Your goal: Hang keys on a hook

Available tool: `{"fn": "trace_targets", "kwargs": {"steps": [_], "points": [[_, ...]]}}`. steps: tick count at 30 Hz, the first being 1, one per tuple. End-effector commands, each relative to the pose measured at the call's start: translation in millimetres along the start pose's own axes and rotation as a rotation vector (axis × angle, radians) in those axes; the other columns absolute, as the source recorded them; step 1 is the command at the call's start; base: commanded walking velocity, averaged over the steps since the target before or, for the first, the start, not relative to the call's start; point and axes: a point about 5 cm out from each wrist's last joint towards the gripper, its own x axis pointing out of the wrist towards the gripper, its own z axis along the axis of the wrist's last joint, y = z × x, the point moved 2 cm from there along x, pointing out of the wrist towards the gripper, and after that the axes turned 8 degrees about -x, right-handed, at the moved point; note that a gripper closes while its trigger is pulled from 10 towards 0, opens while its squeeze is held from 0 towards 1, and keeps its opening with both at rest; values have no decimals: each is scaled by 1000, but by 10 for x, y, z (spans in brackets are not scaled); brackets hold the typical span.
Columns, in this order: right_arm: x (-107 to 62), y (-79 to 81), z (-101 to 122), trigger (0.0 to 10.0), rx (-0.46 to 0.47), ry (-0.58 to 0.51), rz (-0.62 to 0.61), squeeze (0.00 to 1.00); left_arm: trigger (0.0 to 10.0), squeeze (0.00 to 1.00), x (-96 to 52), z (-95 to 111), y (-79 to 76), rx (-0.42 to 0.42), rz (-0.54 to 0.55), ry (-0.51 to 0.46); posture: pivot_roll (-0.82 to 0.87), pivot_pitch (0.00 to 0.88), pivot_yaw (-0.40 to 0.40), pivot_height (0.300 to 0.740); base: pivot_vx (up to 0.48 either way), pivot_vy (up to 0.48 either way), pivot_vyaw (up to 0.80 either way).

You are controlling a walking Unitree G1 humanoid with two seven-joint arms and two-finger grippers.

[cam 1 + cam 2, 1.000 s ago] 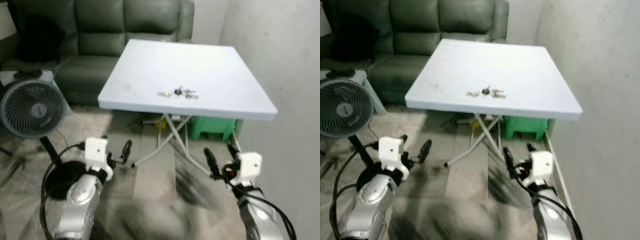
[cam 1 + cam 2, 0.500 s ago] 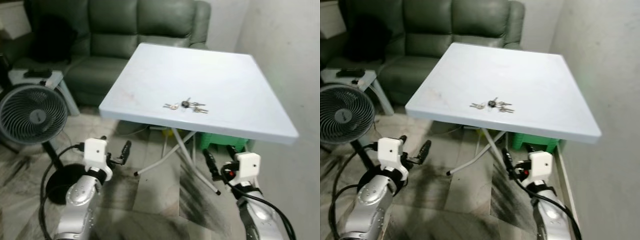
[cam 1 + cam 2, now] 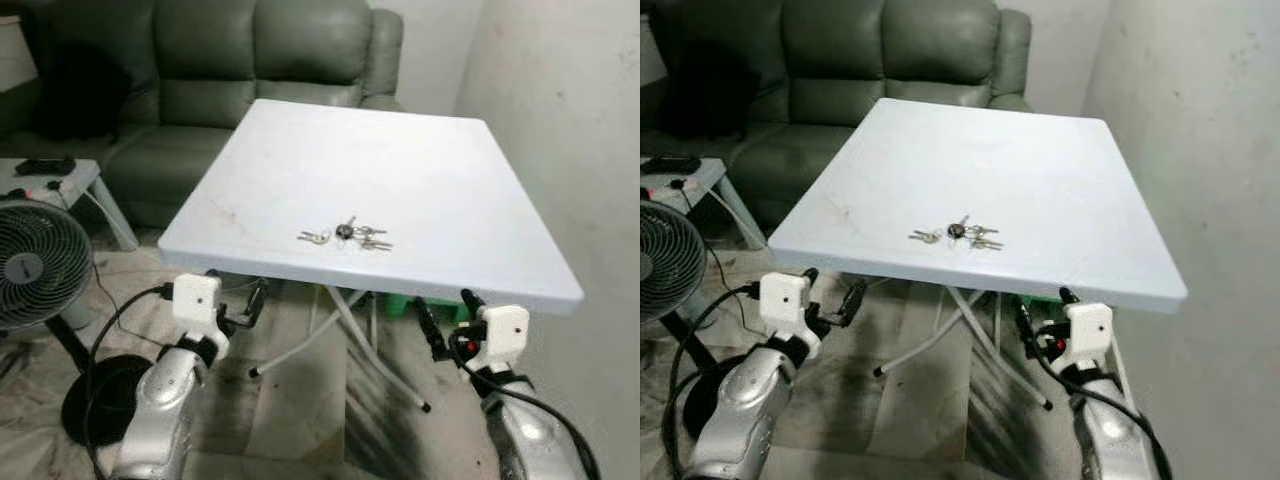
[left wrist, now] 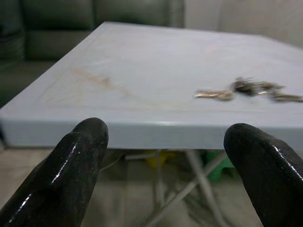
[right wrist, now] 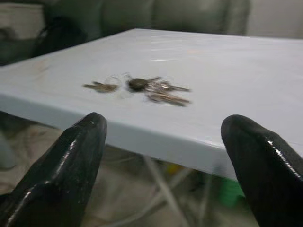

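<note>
Key bunch [image 3: 345, 236] frame centre, near worktop [image 3: 440, 190] front edge. Left gripper [image 3: 240, 303], right gripper [image 3: 446, 322] below edge, both spread wide, empty, poised for reach.

keys [image 3: 345, 235] on table [image 3: 440, 190] | sofa [image 3: 230, 90] behind | fan [image 3: 30, 270] left

No readable text, label, brand, number or sign anywhere in view.
</note>
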Motion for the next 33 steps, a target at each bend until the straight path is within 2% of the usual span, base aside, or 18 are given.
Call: {"fn": "trace_targets", "kwargs": {"steps": [1, 4, 7, 9, 15, 23, 33], "points": [[-14, -71, 15, 10000, -18, 3, -8, 0, 10000, 0, 39, 39, -36, 3, -7, -9, 30, 0, -16, 740, 375, 0, 0], [-8, -58, 18, 10000, -31, 1, 0, 0, 10000, 0, 41, 42, -35, 4, -6, -9, 31, 0, -16, 740, 375, 0, -338], [0, -42, 19, 10000, -43, 7, 12, 0, 10000, 0, 43, 45, -34, 6, -6, -9, 31, 0, -15, 740, 375, 0, 700], [1, -45, 14, 10000, -18, 3, 0, 0, 10000, 0, 44, 47, -36, 6, -7, -10, 33, 0, -15, 740, 377, 0, 800], [13, -49, 15, 10000, -4, 0, -4, 0, 10000, 0, 52, 52, -37, 7, -5, -13, 33, 0, -13, 740, 368, 0, 0], [25, -68, 6, 10000, -14, 7, 0, 0, 10000, 0, 37, 77, -69, 31, 17, -49, 36, 0, -15, 740, 0, 0, 0], [81, -69, 17, 10000, -47, 9, 54, 0, 10000, 0, -31, 71, -176, 35, -48, -84, 42, 0, -18, 740, 0, 0, 0]]}}
